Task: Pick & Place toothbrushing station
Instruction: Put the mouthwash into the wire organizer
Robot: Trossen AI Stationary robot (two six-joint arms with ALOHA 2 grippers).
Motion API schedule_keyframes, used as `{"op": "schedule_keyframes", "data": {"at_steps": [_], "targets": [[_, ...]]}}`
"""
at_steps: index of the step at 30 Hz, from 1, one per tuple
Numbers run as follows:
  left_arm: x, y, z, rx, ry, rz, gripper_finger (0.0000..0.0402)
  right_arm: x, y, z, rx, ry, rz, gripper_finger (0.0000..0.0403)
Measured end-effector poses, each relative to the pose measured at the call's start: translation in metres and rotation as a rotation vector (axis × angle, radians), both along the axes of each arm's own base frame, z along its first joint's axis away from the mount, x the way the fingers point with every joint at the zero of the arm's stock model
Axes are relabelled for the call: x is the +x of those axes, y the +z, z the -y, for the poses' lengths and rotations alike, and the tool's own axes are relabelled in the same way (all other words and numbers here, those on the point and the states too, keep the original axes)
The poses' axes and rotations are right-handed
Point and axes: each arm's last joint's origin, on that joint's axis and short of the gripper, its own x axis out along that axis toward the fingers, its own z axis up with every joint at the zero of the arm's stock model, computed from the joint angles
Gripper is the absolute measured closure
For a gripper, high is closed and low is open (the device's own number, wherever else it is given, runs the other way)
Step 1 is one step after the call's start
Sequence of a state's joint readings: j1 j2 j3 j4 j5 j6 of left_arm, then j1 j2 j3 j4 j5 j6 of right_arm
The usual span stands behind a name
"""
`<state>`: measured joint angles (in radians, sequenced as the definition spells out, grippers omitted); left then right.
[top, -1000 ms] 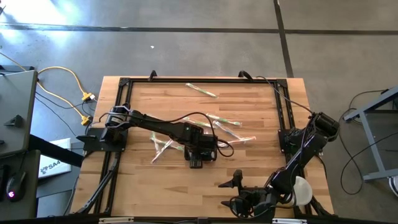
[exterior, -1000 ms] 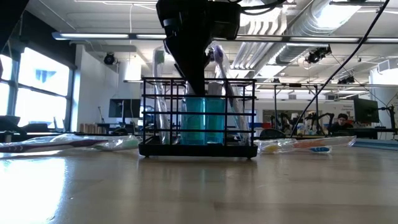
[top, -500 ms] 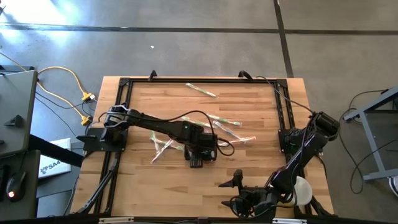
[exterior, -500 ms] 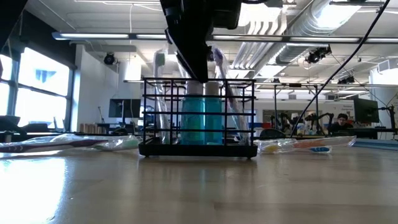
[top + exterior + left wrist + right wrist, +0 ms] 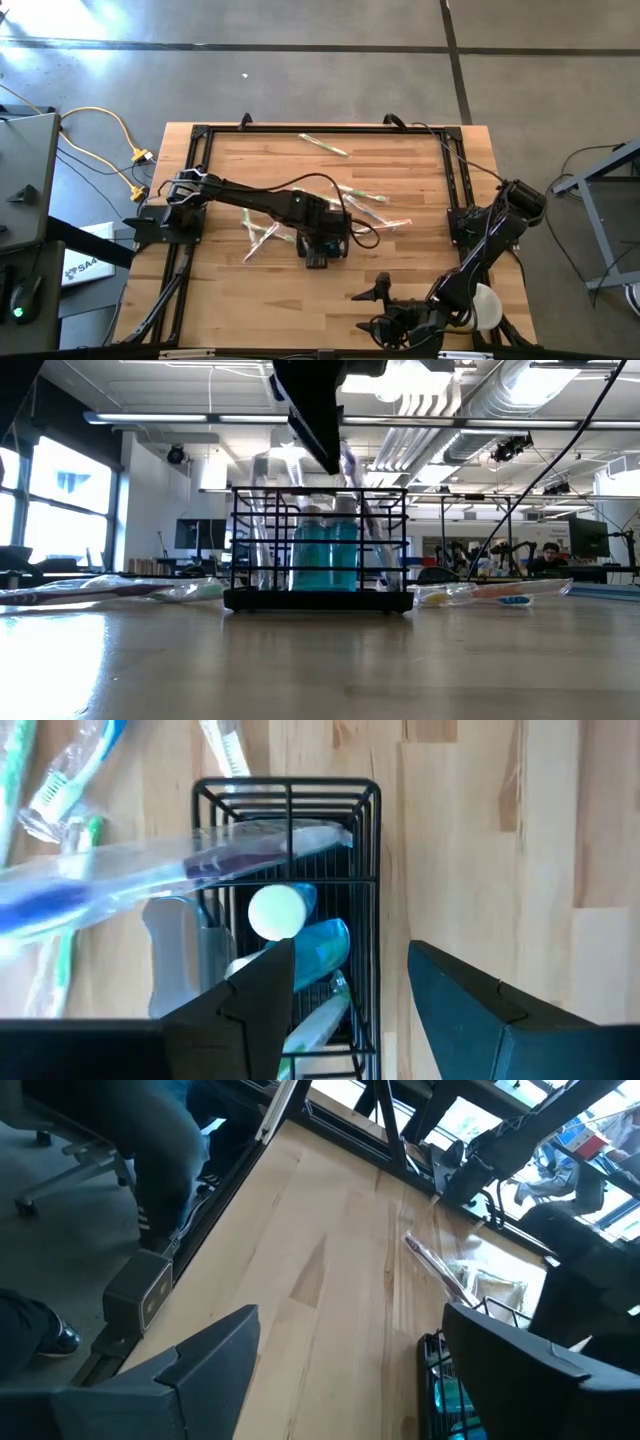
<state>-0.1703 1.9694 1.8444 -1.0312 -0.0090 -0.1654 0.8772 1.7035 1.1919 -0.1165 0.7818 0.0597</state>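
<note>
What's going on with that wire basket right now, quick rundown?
Left gripper open, empty, above the black wire basket. Basket upright mid-table, two blue bottles and wrapped toothbrush inside. Right gripper open, parked at table's near edge. Loose wrapped toothbrushes beside the basket.

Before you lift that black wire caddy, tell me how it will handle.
The black wire caddy looks rigid, so probably stiff to grip. The tall blue bottles and wrapped toothbrush standing above its rim may make it top-heavy, so it may tip if jerked.

One black wire caddy [image 5: 318, 550], two blue bottles [image 5: 325, 556] inside, several wrapped toothbrushes [image 5: 325, 146] scattered across one wooden bench [image 5: 400, 270].
</note>
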Motion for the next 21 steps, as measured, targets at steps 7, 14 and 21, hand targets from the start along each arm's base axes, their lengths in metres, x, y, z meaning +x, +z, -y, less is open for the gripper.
{"op": "schedule_keyframes", "data": {"at_steps": [7,14,21], "targets": [[-0.001,0.021,-0.001,0.023,0.012,0.022,0.021,0.0,0.0,0.0,0.0,0.0,0.0,0.0094],[-0.011,0.05,-0.002,0.015,0.064,-0.003,0.021,0.0,0.0,0.0,0.0,0.0,-0.001,0.0094],[-0.023,0.048,0.004,0.046,-0.053,-0.11,0.021,-0.001,0.001,0.001,0.0,0.0,-0.001,0.0094]]}}
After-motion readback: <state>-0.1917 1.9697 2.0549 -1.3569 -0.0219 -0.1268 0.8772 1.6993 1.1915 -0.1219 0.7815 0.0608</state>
